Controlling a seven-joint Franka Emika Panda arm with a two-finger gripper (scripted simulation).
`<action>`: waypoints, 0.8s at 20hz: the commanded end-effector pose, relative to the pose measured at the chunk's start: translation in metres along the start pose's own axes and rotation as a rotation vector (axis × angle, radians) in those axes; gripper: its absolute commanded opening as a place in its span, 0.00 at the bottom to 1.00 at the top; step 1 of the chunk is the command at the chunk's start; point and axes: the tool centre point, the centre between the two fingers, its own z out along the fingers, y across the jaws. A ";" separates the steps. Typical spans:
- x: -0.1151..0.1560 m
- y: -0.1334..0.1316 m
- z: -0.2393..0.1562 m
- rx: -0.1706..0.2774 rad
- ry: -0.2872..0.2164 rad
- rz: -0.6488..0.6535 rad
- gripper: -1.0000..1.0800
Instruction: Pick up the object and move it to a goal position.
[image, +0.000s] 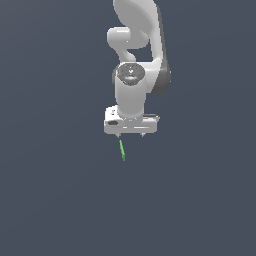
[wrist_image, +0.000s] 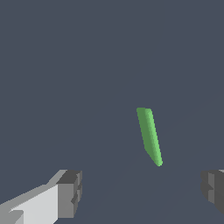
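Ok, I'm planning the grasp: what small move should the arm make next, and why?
Probably descend, shifting slightly so the green stick sits between the fingers. The gripper is open and holds nothing, and the stick lies apart from it, closer to one finger.

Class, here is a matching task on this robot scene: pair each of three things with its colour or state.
Things:
1. stick
2. gripper
3. background

Descriptions:
A. plain dark grey-blue
B. bright green, free of the fingers
C. open, fingers wide apart

Pairs: 1-B, 2-C, 3-A.
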 end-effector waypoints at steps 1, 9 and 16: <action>0.000 0.000 0.000 0.000 0.000 0.000 0.62; -0.003 -0.012 -0.001 0.009 -0.007 -0.030 0.62; 0.001 -0.009 0.003 0.004 -0.021 -0.054 0.62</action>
